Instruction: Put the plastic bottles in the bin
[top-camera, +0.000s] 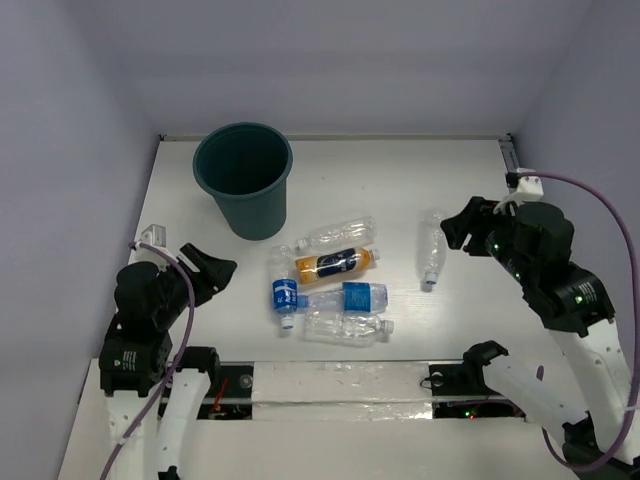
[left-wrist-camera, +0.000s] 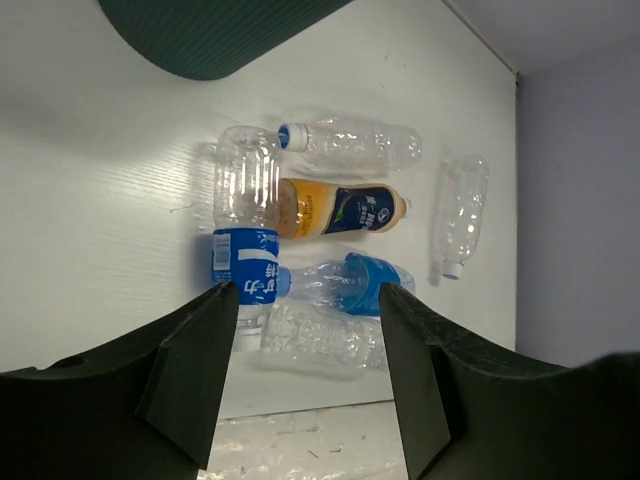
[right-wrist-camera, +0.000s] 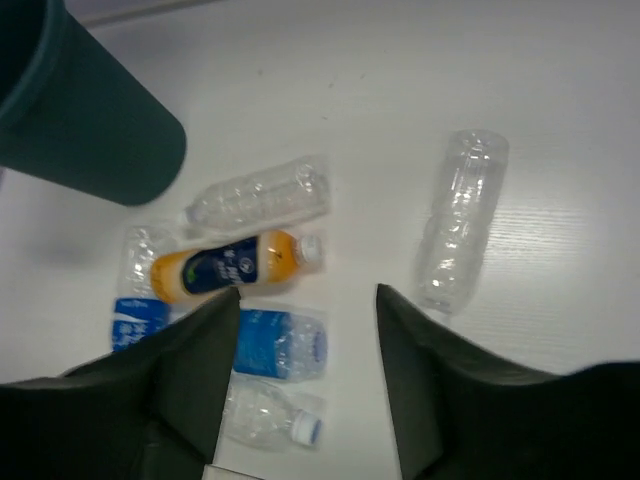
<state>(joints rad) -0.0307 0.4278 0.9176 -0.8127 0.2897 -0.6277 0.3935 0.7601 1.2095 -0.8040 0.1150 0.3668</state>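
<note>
A: Plastic bottles (top-camera: 350, 297), where?
B: Five lying clumped at ctr frame, orange one (top-camera: 335, 264) among them. Sixth bottle (top-camera: 432, 248) alone, to the rt. Bin (top-camera: 250, 212) upright, upper left.
A: Grippers?
B: Left gripper (top-camera: 212, 270) lower left, right gripper (top-camera: 455, 228) mid-rt. Both part-open, holding nothing.

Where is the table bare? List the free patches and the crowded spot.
Free: the far stretch of table right of the bin; the strip between the lone clear bottle and the bottle cluster. Crowded: that cluster, near the bin.
</note>
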